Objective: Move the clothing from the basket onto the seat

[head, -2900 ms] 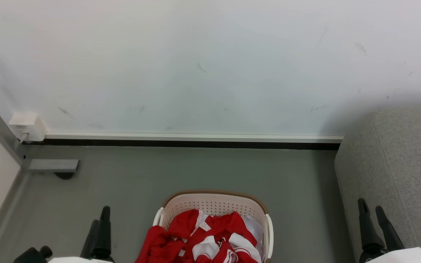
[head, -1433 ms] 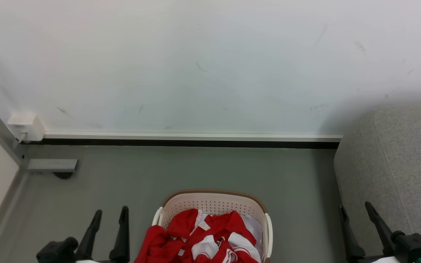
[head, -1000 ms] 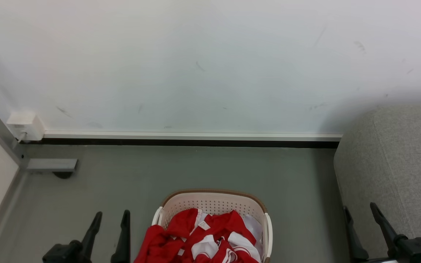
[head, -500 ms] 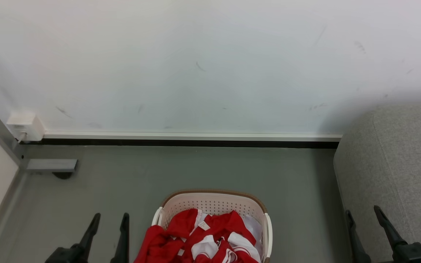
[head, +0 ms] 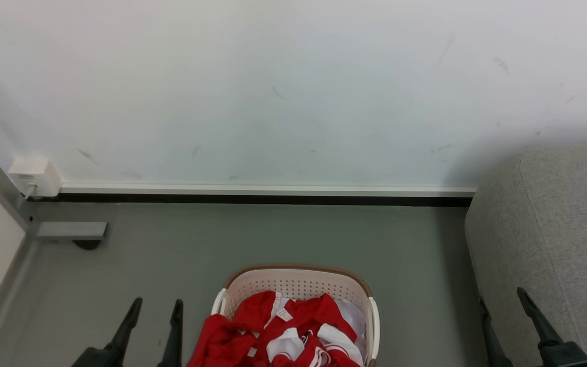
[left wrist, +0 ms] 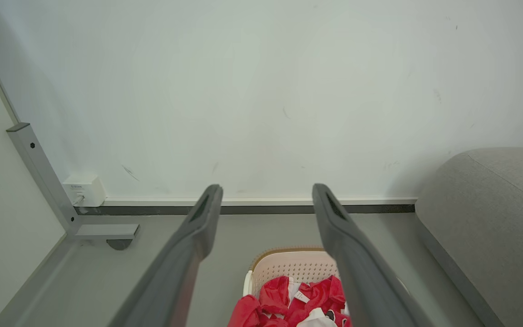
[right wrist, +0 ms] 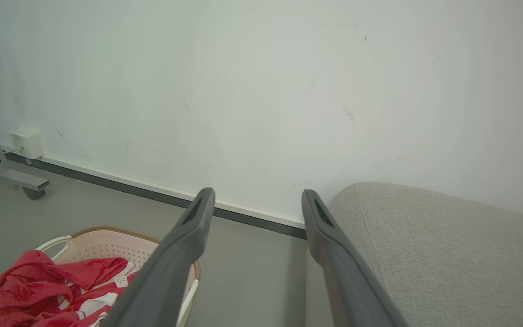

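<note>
No text, brand, number or sign can be read with certainty. A small white tag (head: 284,315) is seen on the clothing (head: 227,334) in the basket (head: 298,285), at the lower middle of the head view, but any print on it is too small to be made out. A short line of dark print is seen on the front of the white box (left wrist: 84,190) low on the wall (left wrist: 261,91), at the left of the left wrist view; it is too small and blurred to be deciphered.
</note>
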Tool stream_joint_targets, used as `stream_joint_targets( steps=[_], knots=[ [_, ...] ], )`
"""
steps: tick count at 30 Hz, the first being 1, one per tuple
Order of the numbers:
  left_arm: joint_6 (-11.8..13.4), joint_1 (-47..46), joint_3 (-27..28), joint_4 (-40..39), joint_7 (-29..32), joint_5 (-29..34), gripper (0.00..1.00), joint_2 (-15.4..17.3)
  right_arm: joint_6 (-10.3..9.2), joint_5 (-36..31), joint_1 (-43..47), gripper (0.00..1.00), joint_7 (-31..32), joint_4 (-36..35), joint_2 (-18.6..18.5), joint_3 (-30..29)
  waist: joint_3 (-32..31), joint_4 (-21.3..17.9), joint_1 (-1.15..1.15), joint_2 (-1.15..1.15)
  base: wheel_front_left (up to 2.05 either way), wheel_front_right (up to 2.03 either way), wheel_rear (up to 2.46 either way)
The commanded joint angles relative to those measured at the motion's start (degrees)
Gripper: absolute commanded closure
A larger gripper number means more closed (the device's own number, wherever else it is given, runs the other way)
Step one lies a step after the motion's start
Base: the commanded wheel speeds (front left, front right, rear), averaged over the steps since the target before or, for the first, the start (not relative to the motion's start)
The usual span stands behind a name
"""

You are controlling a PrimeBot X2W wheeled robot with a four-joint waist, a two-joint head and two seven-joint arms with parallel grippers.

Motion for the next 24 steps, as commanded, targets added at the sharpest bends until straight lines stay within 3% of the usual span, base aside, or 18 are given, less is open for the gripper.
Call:
stream_joint_targets(
  steps=[1, 16, 24],
  knots=[
    [-0.06, 0.70, 0.35, 0.31, -0.04, 0.59, 0.00, 0.10, -0.13, -0.28, 0.54, 0.00, -0.22, 0.26, 0.06, 0.00, -0.03, 0.02, 0.00, 0.00, 0.00, 0.00, 0.00],
    [-0.57, 0.62, 0.71, 0.60, -0.04, -0.30, 0.00, -0.22, -0.12, 0.61, 0.20, 0.00, -0.22, 0.20, 0.07, 0.17, 0.23, -0.62, 0.00, 0.00, 0.00, 0.00, 0.00],
    [-0.99, -2.14, -0.32, 1.12, -0.04, -0.83, 0.00, -0.27, -0.12, 1.30, -1.31, 0.00, -0.21, -0.34, 0.07, 0.72, 1.91, -2.77, 0.00, 0.00, 0.00, 0.00, 0.00]
  ],
)
